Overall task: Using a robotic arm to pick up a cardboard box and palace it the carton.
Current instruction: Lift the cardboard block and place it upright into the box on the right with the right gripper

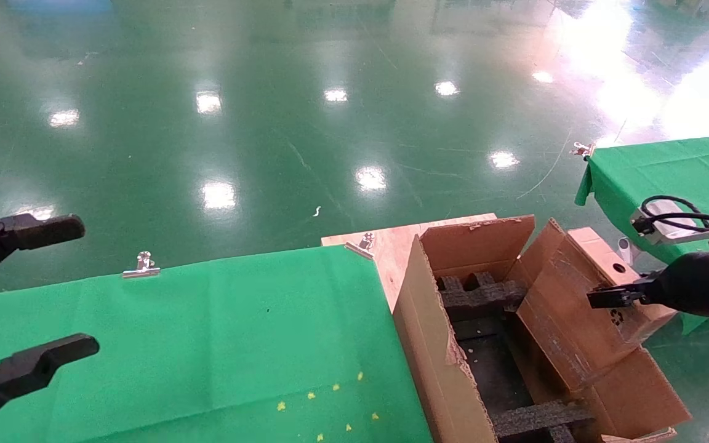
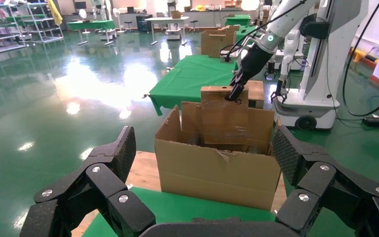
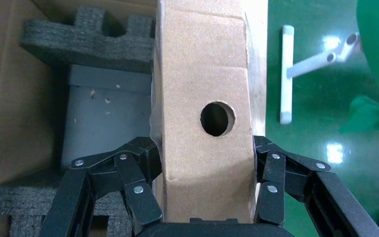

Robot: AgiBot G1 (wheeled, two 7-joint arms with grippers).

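Right gripper (image 3: 205, 173): we note jaws clamped on the cardboard box (image 3: 205, 98) (hole facing up), at the carton's (image 1: 434, 344) right flap.
Left gripper (image 1: 28, 295): jaws wide apart, empty, at the bench's (image 1: 207, 344) left edge.

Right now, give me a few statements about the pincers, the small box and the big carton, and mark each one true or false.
1. The right pincer is clamped on the cardboard box. True.
2. The cardboard box lies flat on the green cloth. False: it is held up at the right side of the carton, over its open top.
3. The left pincer is open and holds nothing. True.
4. The carton is closed, flaps folded down. False: its flaps stand open and black foam inserts show inside.
5. The face of the cardboard box has a round hole. True.
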